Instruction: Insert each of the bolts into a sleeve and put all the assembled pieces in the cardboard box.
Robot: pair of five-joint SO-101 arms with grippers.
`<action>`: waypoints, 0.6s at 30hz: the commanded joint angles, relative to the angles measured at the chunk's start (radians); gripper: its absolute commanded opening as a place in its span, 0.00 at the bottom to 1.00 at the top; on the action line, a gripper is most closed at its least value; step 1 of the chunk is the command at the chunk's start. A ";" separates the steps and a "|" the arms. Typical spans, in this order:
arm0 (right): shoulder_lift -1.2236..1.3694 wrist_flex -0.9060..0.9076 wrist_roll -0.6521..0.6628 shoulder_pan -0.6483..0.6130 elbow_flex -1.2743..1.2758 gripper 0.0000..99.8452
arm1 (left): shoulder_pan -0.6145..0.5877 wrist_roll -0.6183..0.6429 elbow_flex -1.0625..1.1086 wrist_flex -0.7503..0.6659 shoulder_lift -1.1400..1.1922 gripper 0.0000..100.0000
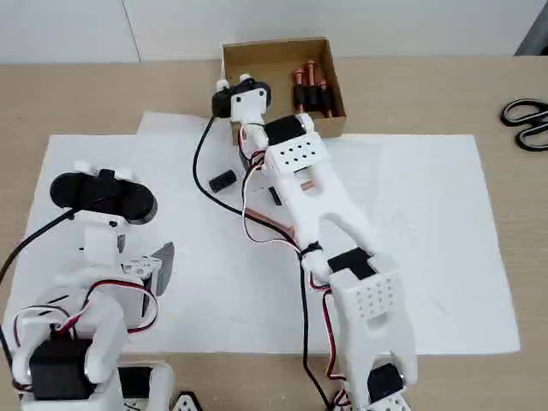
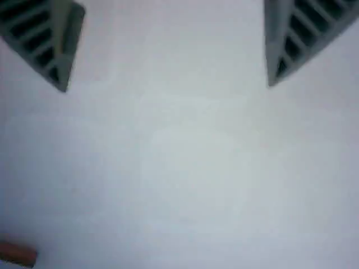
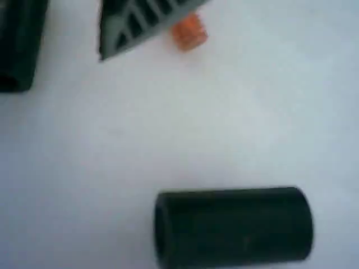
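First, cardboard box (image 1: 231,60): open-topped, at the far side of the tabletop (image 1: 428,94), touching the far border of the white paper sheet (image 1: 411,223).
Box contents: assembled pieces (image 1: 311,90), copper bolts in black sleeves, bunched against one side wall.
Loose sleeve (image 1: 223,181): on its side on the paper, outside the box, just beside the right arm.
Right wrist view: black sleeve (image 3: 233,227) lying on the paper, second sleeve (image 3: 19,45) well apart from it.
Bolt end (image 3: 189,32): copper, just beside the right gripper (image 3: 143,22).
Right gripper: released or clenched, cannot tell.
Left gripper (image 2: 166,84): released, spread wide over bare paper, grasping nothing, well apart from the box.
Copper bolt tip (image 2: 17,253): on the paper near the left gripper.
Scissors (image 1: 525,122): on bare tabletop, off the paper on the right arm's side.
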 commanded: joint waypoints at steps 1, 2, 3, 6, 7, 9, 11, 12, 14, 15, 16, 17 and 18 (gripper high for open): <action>0.016 -0.012 0.000 0.013 -0.008 0.19 | 0.005 0.000 0.001 -0.017 -0.002 0.21; 0.025 -0.008 0.000 0.013 -0.008 0.19 | 0.005 0.000 0.001 -0.017 -0.002 0.21; 0.035 -0.008 0.000 0.013 -0.008 0.19 | 0.006 0.000 0.001 -0.017 -0.002 0.21; 0.050 -0.008 0.000 0.013 -0.008 0.19 | 0.008 0.000 0.001 -0.017 -0.002 0.21; 0.054 -0.008 0.002 0.015 -0.008 0.19 | 0.008 0.000 0.001 -0.017 -0.002 0.21; 0.059 -0.008 0.003 0.015 -0.008 0.19 | 0.008 0.000 0.001 -0.018 -0.002 0.21; 0.061 -0.010 0.005 0.016 -0.008 0.19 | 0.009 0.000 0.001 -0.018 -0.002 0.21; 0.061 -0.012 0.005 0.016 -0.008 0.19 | 0.009 0.000 0.001 -0.018 -0.002 0.21; 0.061 -0.012 0.005 0.016 -0.006 0.19 | 0.009 0.000 0.001 -0.018 -0.002 0.21; 0.061 -0.012 0.006 0.016 -0.005 0.19 | 0.009 0.000 0.001 -0.018 -0.002 0.21; 0.061 -0.012 0.006 0.016 -0.003 0.19 | 0.009 0.000 0.001 -0.018 -0.002 0.21; 0.062 -0.012 0.006 0.016 -0.003 0.17 | 0.009 0.000 0.001 -0.018 -0.002 0.21; 0.064 -0.012 0.006 0.016 -0.003 0.15 | 0.009 0.000 0.001 -0.018 -0.002 0.21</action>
